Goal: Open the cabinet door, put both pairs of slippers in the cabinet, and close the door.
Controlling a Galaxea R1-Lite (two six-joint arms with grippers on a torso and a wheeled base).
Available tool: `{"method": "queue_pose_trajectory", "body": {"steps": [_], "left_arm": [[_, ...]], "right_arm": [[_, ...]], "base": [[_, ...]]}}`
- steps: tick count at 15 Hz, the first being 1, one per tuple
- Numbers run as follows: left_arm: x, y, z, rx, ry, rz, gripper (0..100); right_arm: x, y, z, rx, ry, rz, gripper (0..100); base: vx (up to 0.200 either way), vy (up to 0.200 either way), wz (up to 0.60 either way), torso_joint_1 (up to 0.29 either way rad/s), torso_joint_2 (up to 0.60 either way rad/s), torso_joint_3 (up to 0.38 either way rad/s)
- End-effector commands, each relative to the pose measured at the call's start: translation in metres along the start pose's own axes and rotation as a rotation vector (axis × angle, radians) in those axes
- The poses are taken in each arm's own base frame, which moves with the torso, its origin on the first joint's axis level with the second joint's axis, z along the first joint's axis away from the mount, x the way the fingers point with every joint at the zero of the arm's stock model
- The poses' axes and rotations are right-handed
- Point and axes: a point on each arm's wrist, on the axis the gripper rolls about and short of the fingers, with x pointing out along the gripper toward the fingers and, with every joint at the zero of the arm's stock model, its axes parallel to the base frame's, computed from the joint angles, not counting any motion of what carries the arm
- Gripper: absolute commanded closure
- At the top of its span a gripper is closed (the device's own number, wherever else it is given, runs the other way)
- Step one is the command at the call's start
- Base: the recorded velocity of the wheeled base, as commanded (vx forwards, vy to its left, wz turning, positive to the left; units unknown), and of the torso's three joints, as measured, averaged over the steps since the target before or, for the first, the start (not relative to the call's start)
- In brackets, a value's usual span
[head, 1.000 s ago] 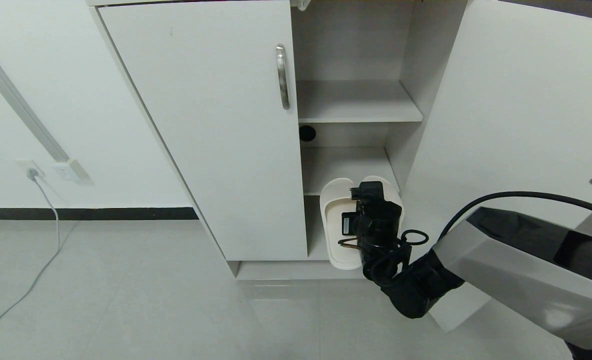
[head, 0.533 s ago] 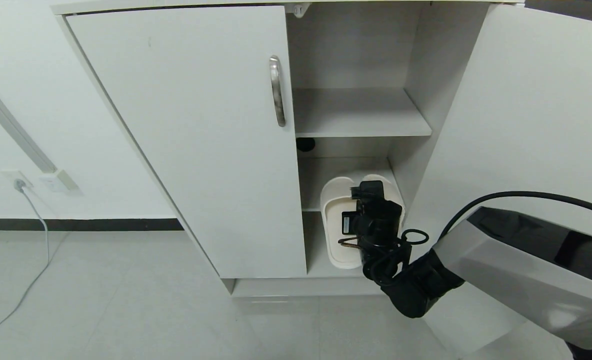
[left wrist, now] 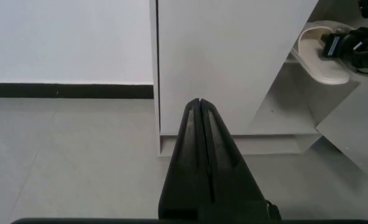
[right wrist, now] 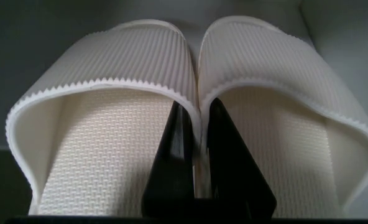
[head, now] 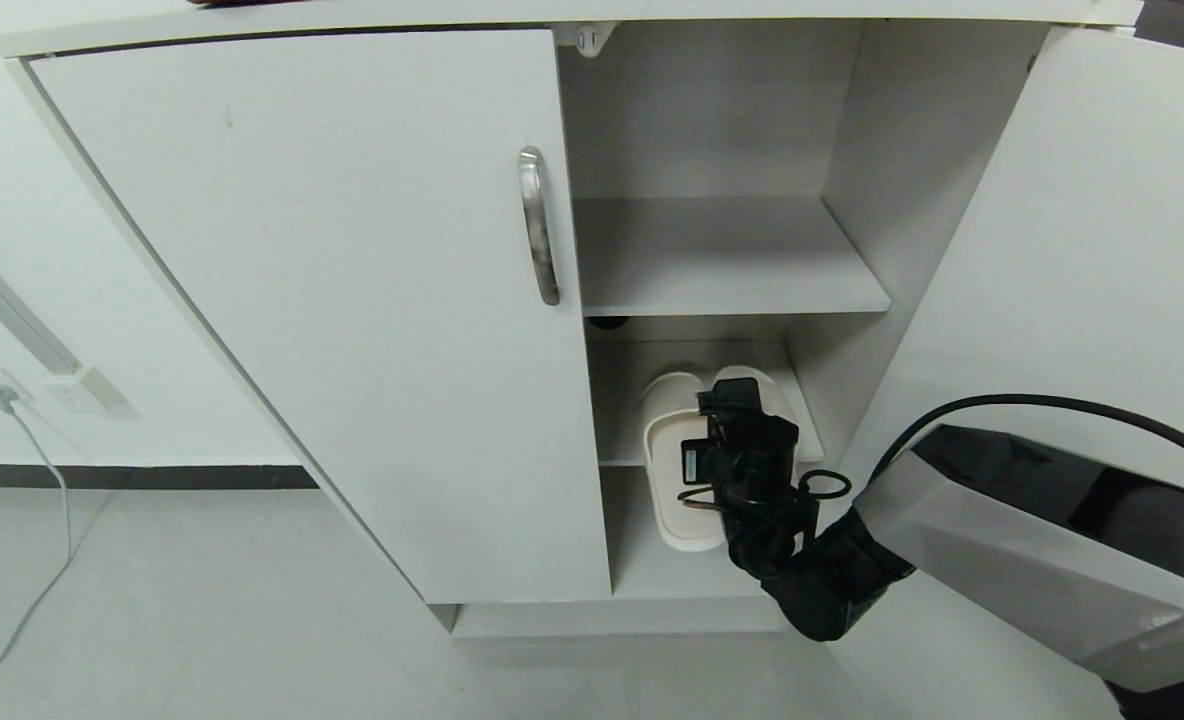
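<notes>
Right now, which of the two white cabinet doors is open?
The plain white door on the robot's right, swung outward to expose the shelves; the other white door, bearing the curved metal handle, sits shut.

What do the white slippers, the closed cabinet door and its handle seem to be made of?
The slippers look like soft foam or rubber in matte cream, with ribbed straps and textured footbeds. The cabinet door looks like laminated board with a smooth matte white face; its core is hidden. The handle looks like brushed metal, given its dull silver sheen.
</notes>
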Motion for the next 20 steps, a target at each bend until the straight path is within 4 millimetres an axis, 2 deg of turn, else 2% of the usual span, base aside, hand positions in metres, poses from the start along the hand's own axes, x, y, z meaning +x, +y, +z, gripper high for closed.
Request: {"method": "queue_pose_trajectory", "body": {"steps": [1,4,10,15,20], "left_arm": [[0.000,0.000,0.000,0.000,0.001,0.004,100],[0.000,0.000,0.000,0.000,0.000,0.007,100],[0.000,0.000,0.000,0.000,0.001,0.007,100],[0.000,0.000,0.000,0.000,0.000,0.007,100],[0.000,0.000,0.000,0.000,0.000,0.007,100]], "right_arm": [[0.010,-0.005,-0.008,-0.007,0.008,-0.005,100],[0.028,-0.012,-0.004,-0.005,0.008,-0.035,100],[0.067,0.000,0.007,0.018,-0.028,-0.057,100],[0.083,0.000,0.018,0.037,-0.057,-0.074,100],[0.089,0.002,0.020,0.041,-0.064,-0.077,100]], "base": [[0.000,0.000,0.00,0.000,0.00,0.000],[0.000,0.000,0.00,0.000,0.00,0.000],[0.000,0.000,0.00,0.000,0.00,0.000],[0.000,0.000,0.00,0.000,0.00,0.000],[0.000,0.000,0.00,0.000,0.00,0.000]]}}
